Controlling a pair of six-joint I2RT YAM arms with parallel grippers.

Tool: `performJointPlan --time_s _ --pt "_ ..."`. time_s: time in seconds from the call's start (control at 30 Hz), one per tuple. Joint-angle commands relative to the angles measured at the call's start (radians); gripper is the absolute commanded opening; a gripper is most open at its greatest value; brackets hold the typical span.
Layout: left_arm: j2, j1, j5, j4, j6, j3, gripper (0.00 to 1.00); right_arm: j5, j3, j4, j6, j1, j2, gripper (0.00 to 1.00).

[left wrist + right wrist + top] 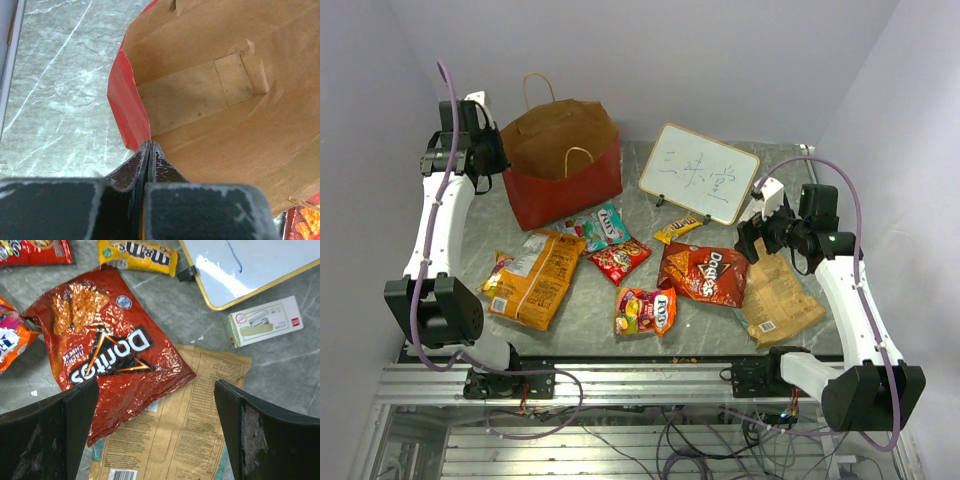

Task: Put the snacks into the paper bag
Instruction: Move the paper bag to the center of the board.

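Note:
The paper bag (560, 165) stands open at the back left, red outside, brown inside (210, 100). My left gripper (498, 160) is shut on the bag's left rim (149, 145). My right gripper (760, 240) is open and empty (156, 385), hovering over the dark red Doritos bag (105, 350) and the tan chip bag (200, 425) it overlaps. On the table lie the Doritos bag (703, 272), tan bag (780, 300), orange chip bag (532, 278), teal pack (595, 228), bright red pack (619, 260), yellow M&M's pack (677, 229) and a colourful candy pack (645, 310).
A whiteboard (700, 172) with writing stands propped at the back right. A small white box (262, 321) lies beside it, just beyond the tan bag. Walls close in on the left, back and right sides of the marble table (590, 325).

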Motion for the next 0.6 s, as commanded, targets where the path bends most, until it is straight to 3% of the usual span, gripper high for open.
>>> performJointPlan --time_s 0.0,0.17,0.37,0.43,0.57 --pt "-0.022 0.027 -0.025 0.002 0.034 -0.006 0.07 0.028 -0.019 -0.036 -0.053 0.006 0.034 1.00" --pt "-0.030 0.058 -0.026 -0.001 0.076 -0.002 0.07 0.047 -0.004 -0.070 -0.076 0.009 0.071 1.00" --pt "-0.042 0.062 -0.005 -0.014 0.111 -0.014 0.10 0.244 -0.017 -0.052 -0.056 0.007 0.150 0.96" --pt "-0.044 0.062 0.008 -0.017 0.118 -0.015 0.18 0.275 -0.013 -0.072 -0.080 -0.003 0.197 0.93" --pt "-0.060 0.062 0.033 -0.004 0.132 -0.026 0.43 0.240 -0.003 -0.095 -0.117 -0.062 0.272 0.91"
